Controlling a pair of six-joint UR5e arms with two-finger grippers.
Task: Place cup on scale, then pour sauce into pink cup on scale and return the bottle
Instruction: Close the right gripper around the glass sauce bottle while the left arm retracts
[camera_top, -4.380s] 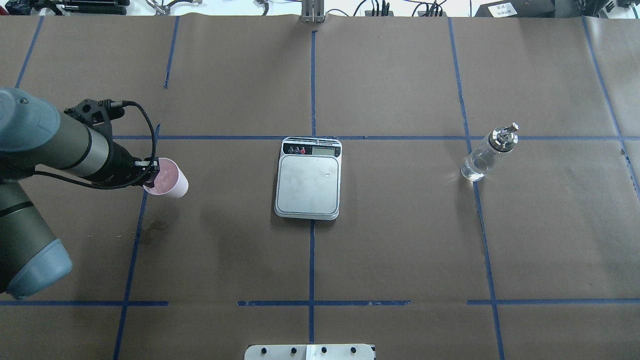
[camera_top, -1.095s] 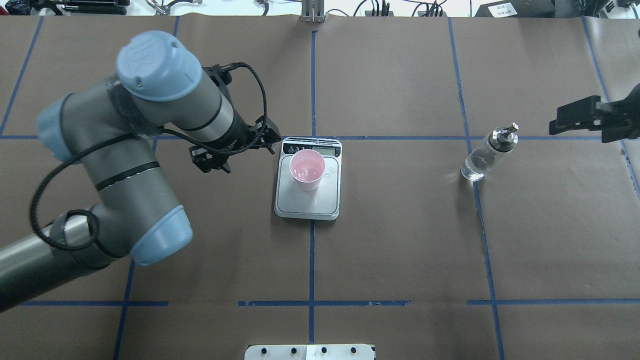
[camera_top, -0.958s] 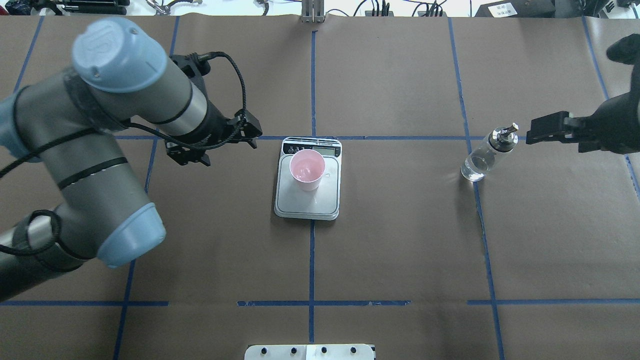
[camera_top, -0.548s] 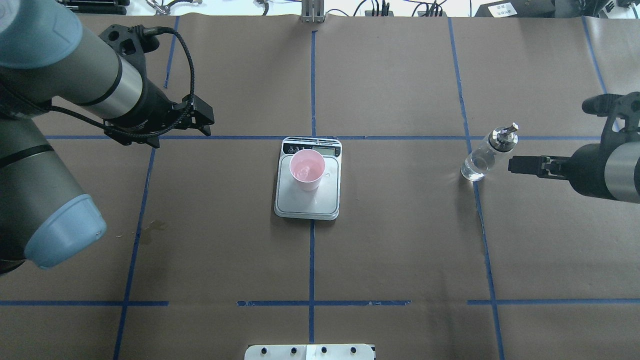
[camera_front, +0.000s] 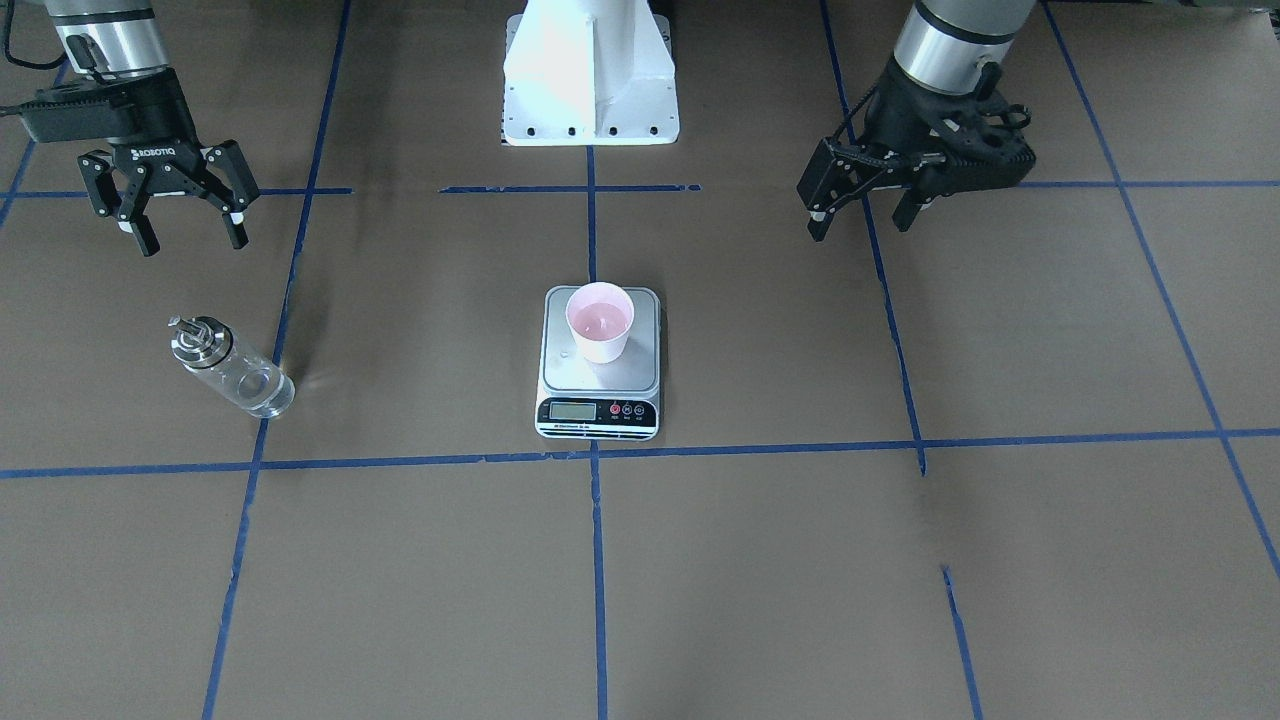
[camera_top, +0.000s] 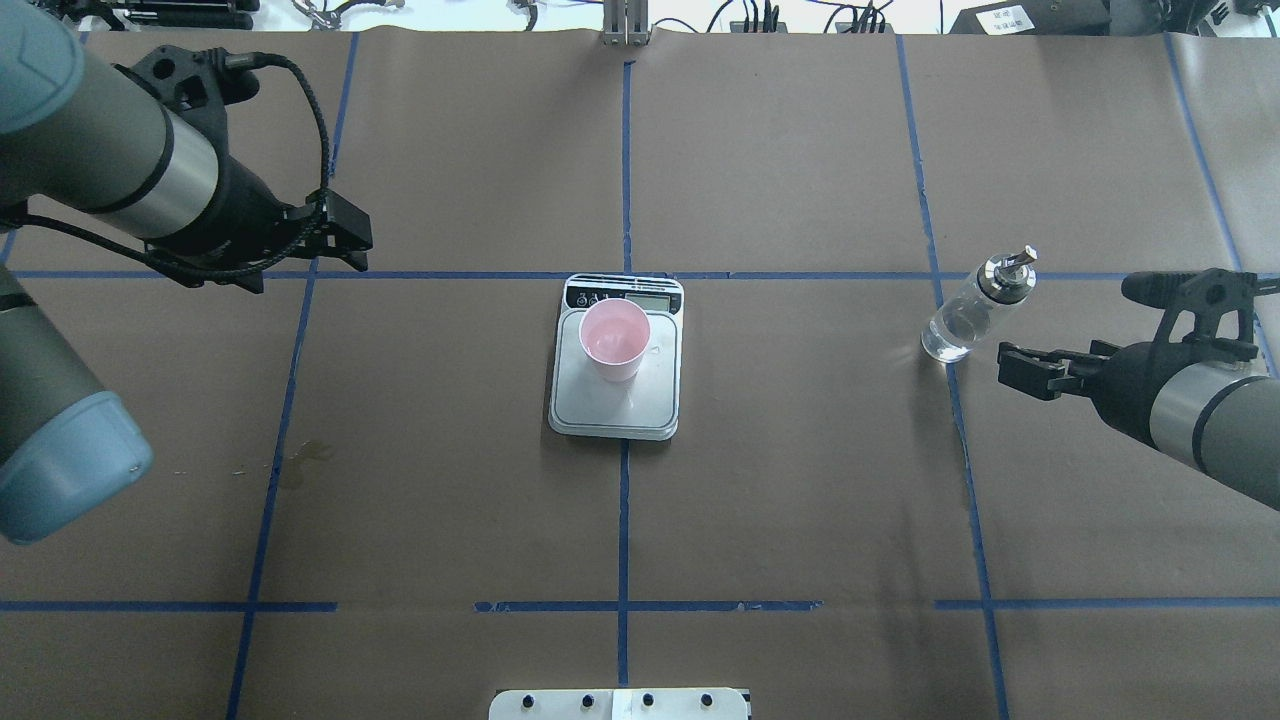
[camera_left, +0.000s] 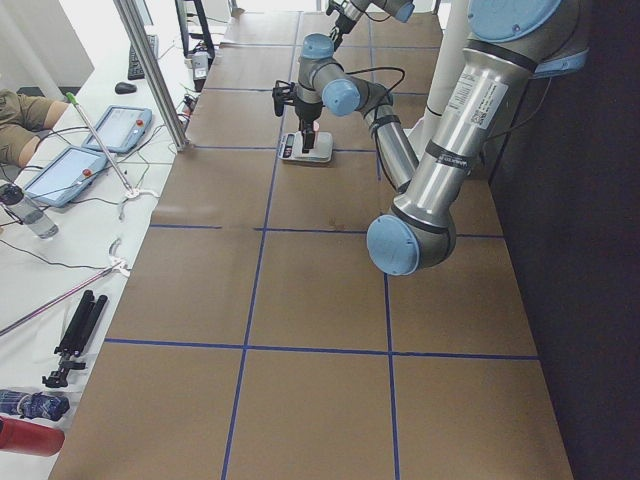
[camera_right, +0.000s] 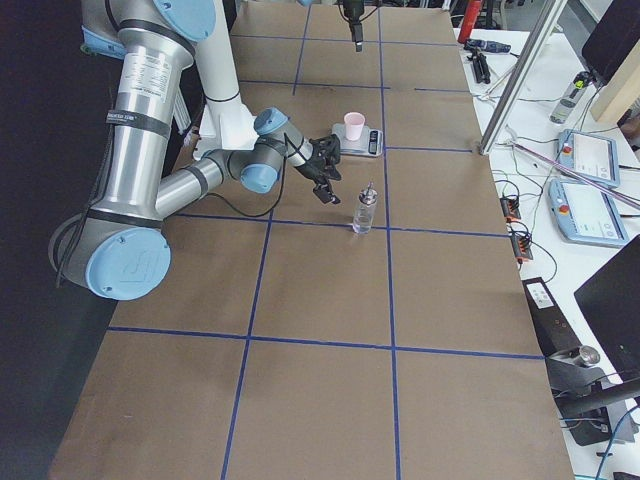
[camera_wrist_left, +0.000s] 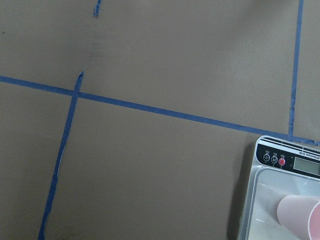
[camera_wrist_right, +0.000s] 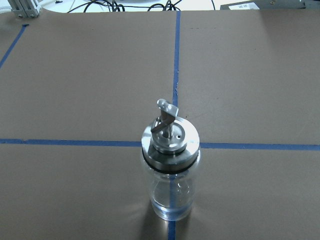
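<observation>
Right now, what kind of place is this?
Probably a robot lab. The table is covered in brown paper gridded with blue tape, the left arm and right arm reach over it, and control tablets sit beside it.

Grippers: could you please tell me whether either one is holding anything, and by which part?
Nothing is held: the left gripper and right gripper are open and empty, clear of the cup and the bottle.
</observation>
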